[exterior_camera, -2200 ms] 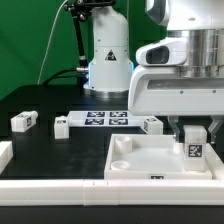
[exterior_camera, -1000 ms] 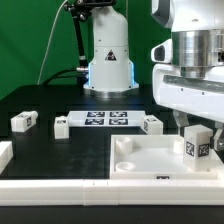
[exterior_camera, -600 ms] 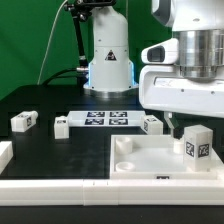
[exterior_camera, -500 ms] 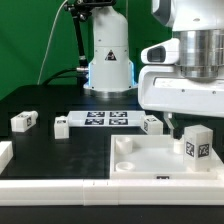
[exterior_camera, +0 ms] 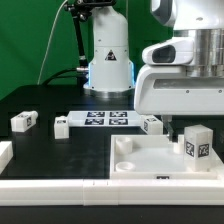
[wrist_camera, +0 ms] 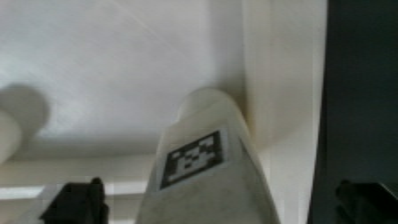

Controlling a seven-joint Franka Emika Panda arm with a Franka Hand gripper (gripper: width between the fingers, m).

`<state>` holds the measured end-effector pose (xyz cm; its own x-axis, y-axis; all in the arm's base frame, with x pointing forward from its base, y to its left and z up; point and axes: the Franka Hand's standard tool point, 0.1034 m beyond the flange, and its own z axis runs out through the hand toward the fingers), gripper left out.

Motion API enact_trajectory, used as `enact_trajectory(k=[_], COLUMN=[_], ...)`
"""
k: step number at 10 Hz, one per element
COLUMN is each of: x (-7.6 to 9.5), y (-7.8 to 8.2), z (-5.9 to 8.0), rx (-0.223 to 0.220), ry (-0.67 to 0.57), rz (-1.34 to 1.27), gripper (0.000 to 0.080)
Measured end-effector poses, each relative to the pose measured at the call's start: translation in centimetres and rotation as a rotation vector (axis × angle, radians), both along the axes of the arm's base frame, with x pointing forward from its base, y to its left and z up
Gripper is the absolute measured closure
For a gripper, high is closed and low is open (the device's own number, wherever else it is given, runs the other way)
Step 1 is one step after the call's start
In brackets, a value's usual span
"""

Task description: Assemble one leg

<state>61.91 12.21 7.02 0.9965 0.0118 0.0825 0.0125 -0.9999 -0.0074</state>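
A leg (exterior_camera: 197,143), a white block with a marker tag on its face, stands upright at the corner of the white tabletop (exterior_camera: 140,165) on the exterior view's right. My gripper (exterior_camera: 192,122) hangs just above it, open and not touching it. In the wrist view the leg (wrist_camera: 214,150) rises between my two dark fingertips (wrist_camera: 75,200), with a gap on each side, and the gripper (wrist_camera: 219,205) holds nothing.
Three more legs lie on the black table: one at the far left (exterior_camera: 23,121), one beside the marker board (exterior_camera: 60,127), one behind the tabletop (exterior_camera: 151,124). The marker board (exterior_camera: 105,119) lies in the middle. A white part (exterior_camera: 4,152) sits at the left edge.
The gripper, earlier down around the leg, has opened. The leg stays standing at the tabletop's corner.
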Motion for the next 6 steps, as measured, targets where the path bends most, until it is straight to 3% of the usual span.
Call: enact_trajectory(k=[4, 6], x=[0.07, 0.07], y=[-0.39, -0.41], z=[0.00, -0.02], rx=[-0.032, -0.029], ry=[-0.003, -0.003], rz=[0.277, 0.258], gripper=[0.0150, 0.0178])
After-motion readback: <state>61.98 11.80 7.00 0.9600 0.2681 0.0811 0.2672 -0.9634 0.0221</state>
